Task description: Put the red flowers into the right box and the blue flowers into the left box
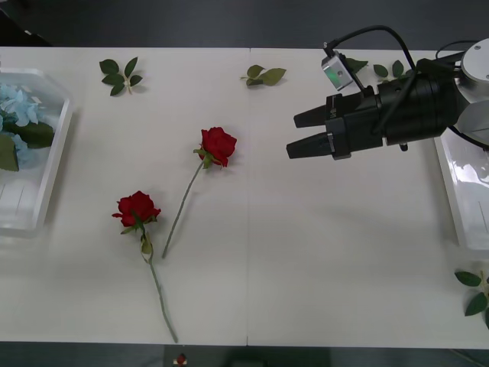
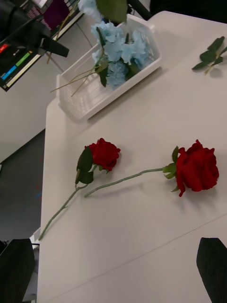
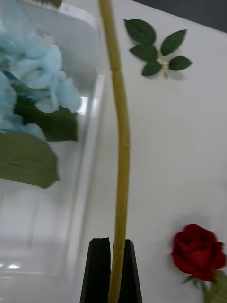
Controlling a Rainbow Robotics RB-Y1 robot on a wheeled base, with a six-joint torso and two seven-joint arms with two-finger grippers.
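Two red flowers lie on the white table, one near the middle and one nearer the front left; they are also in the right wrist view. My right gripper hovers open to the right of them, holding nothing. The left box at the far left holds blue flowers. Beside the rim of the left box, my left gripper is shut on a thin yellow-green stem. The right box sits at the right edge, partly behind my right arm.
Loose green leaf sprigs lie at the back left, back middle, back right and front right corner. A seam runs down the table's middle. The front edge of the table is close to the lower rose's stem end.
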